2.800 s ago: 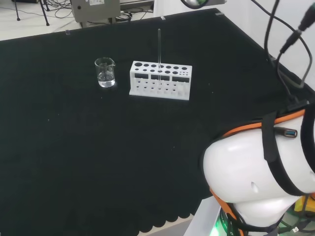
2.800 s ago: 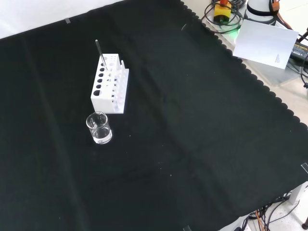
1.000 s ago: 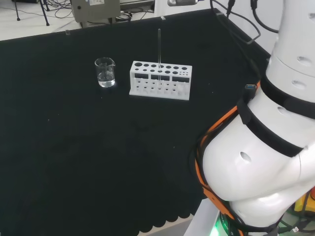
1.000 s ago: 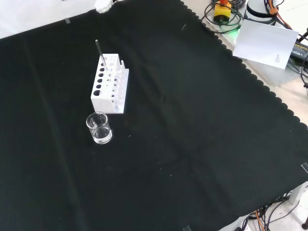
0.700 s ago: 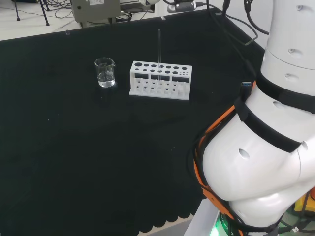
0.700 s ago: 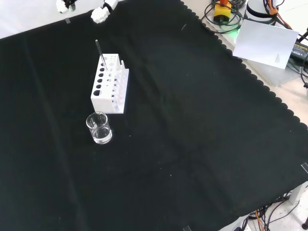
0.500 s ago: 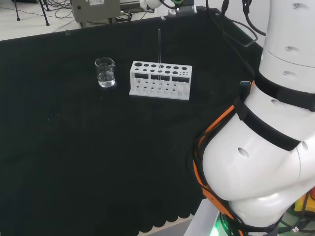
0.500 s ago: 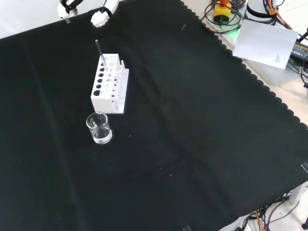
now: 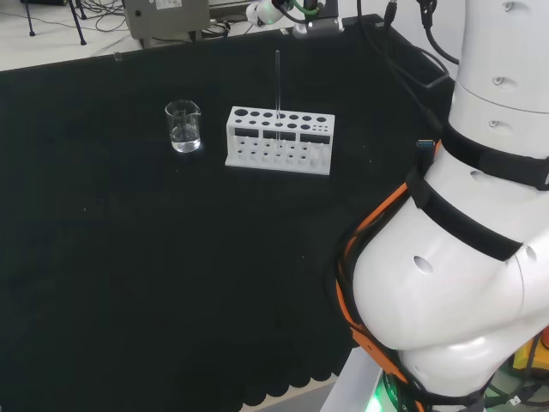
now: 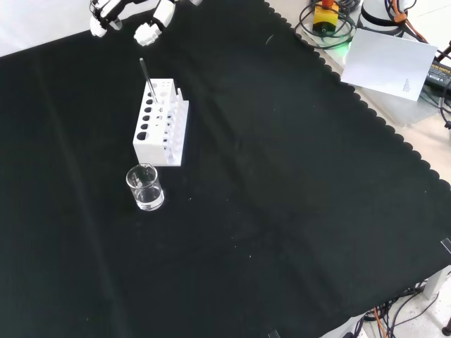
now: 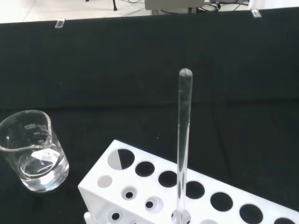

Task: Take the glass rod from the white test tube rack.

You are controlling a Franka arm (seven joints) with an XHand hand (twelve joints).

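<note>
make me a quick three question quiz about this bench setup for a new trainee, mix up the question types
1. True or false: the hand is already gripping the glass rod.
2. Multiple choice: in the head view, the beaker stands on which side of the white test tube rack? A) left B) right C) on top of it
3. Fill in: the glass rod stands upright in the ____.

Key: 1 false, the hand is apart from the rod; 2 A; 3 rack.
</note>
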